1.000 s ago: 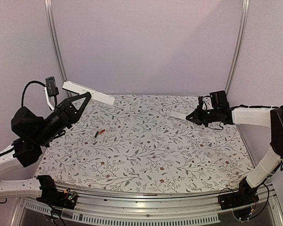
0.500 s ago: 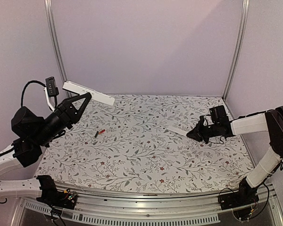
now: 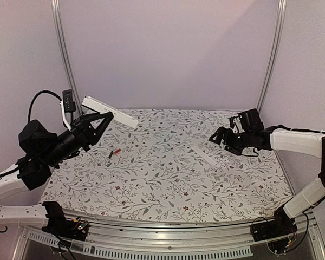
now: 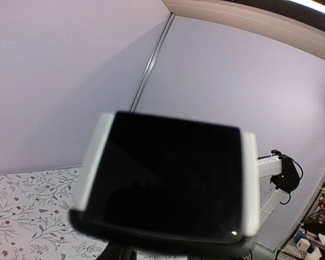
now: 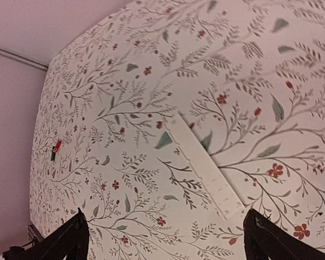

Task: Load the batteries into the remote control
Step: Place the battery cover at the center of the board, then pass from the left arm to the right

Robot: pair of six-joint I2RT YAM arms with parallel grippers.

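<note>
Pinching the remote control (image 3: 124, 118) about its middle, the left gripper (image 3: 107, 118) holds it tilted above the back-left of the table (image 3: 151, 189); the bar looks light, stiff and slick, best gripped across its narrow sides. The right gripper (image 3: 215, 137) hovers, fingers spread, over the cover strip (image 3: 208, 157), well apart from the battery (image 3: 115, 153). Whether anything sits inside the remote I cannot tell.

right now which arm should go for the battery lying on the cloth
Right. The left pincer is shut on the remote control, held aloft. The right pincer is open and empty, though the battery lies nearer the left side.
</note>
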